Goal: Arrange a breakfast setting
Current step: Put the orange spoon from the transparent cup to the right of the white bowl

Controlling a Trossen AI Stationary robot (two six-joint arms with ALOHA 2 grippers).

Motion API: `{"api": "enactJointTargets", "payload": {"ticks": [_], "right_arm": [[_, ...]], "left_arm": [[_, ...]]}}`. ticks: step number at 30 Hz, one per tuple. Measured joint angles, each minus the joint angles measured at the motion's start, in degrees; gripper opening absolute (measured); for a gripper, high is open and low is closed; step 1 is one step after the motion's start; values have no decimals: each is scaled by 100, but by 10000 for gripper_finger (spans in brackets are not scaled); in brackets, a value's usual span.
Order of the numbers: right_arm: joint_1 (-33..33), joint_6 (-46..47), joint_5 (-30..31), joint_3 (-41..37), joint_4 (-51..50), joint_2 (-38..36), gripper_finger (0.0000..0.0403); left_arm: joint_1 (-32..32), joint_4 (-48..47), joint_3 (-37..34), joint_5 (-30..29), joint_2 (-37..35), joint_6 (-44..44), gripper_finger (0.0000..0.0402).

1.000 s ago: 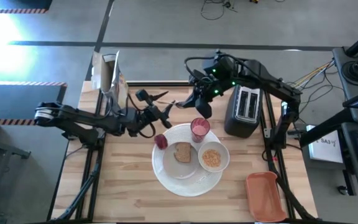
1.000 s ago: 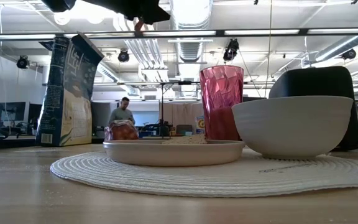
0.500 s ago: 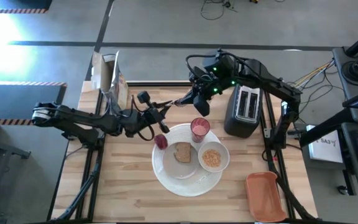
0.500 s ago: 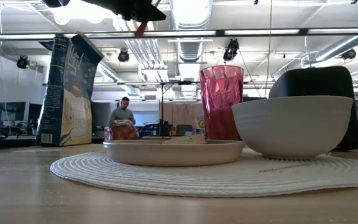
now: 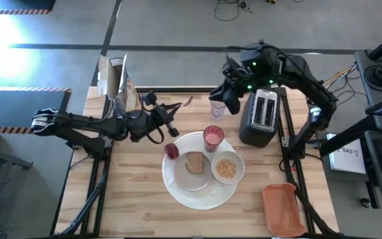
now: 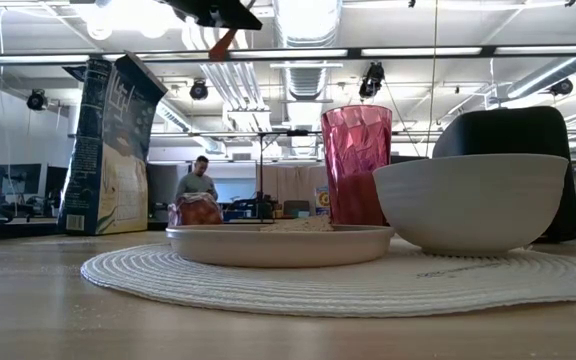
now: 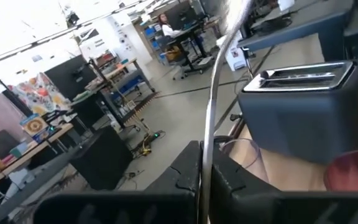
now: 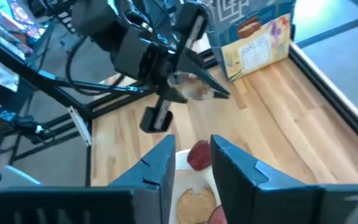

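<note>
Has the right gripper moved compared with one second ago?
Yes. The right gripper went from beside the pink cup toward the toaster.

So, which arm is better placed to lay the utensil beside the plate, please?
The left: its gripper is shut on the metal utensil, close to the plate. The right gripper is open and empty, back near the toaster.

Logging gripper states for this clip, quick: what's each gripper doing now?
Left gripper: closed on a metal utensil.
Right gripper: open, empty.
</note>
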Motion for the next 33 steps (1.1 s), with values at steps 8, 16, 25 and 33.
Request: {"api": "enactJointTargets", "payload": {"ticks": [8,16,25,33], "right_arm": [[18,-184,433,-17,-309,-99,136],[148,-281,1293,-75,-829,194,156],[229,-289,1286,-203,-1044,559,125],[447,202,2435,-379,467,533,100]], "left_arm": [[81,-34,-45,60,-308,-527,2],[134,305,-82,92,-183,-484,1],[147,1290,-201,-1333,-9,145,0],[222,4533,-822,-1816,445,1277,0]]}}
